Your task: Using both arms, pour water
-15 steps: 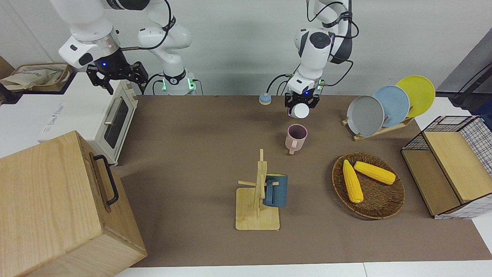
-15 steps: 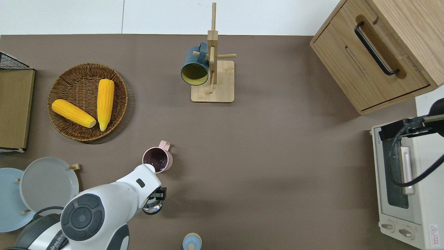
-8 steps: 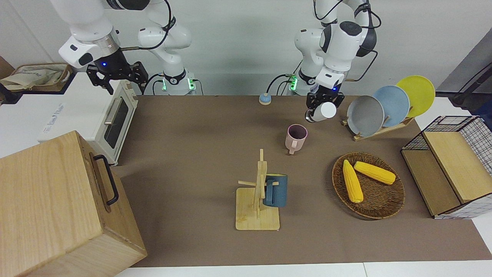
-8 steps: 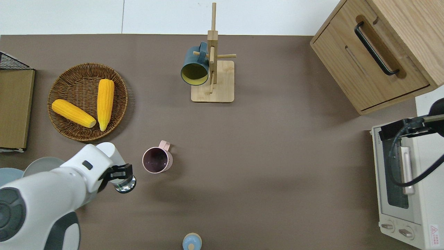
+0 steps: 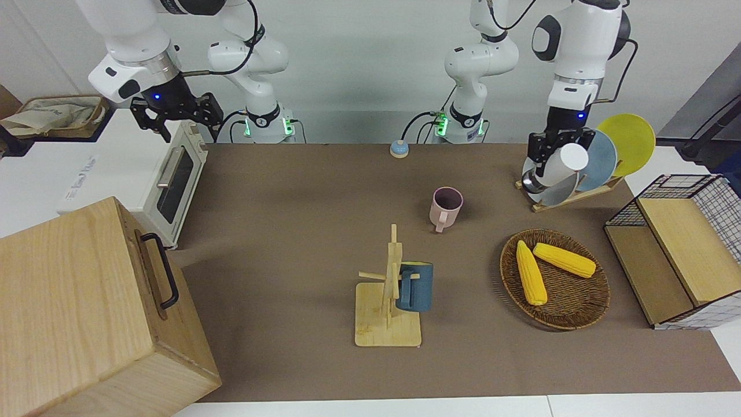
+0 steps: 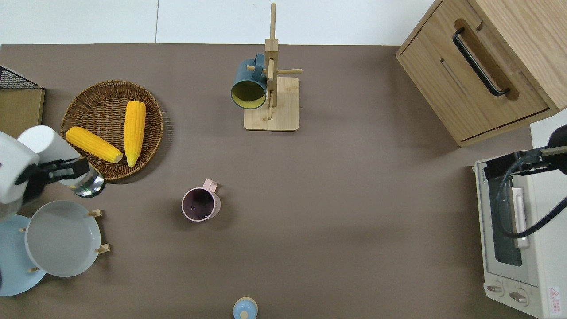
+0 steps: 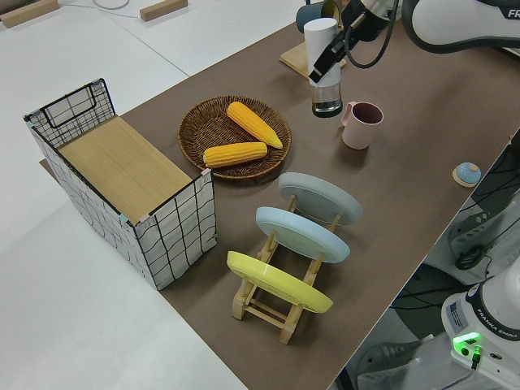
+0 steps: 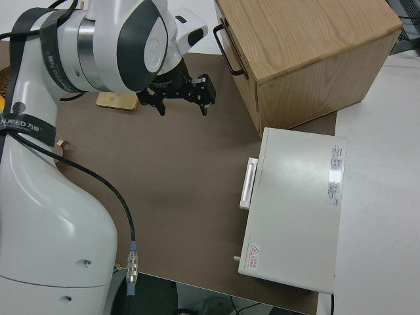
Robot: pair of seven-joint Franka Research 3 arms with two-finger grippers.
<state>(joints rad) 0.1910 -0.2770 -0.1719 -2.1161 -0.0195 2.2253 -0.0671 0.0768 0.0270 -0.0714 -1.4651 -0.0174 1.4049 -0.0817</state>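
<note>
My left gripper is shut on a white bottle with a clear glass base. It holds the bottle tilted in the air over the gap between the wicker basket and the plate rack. The same bottle shows against the plates in the front view, and it shows again from the side. A pink mug stands upright on the brown mat, apart from the bottle, toward the table's middle. My right gripper is open and parked.
The wicker basket holds two corn cobs. A plate rack carries grey, blue and yellow plates. A mug tree bears a blue mug. A small blue lid, wooden cabinet, toaster oven and wire crate ring the table.
My left arm has swung the bottle away from the pink mug toward its own end of the table and raised it. The right arm has not moved.
</note>
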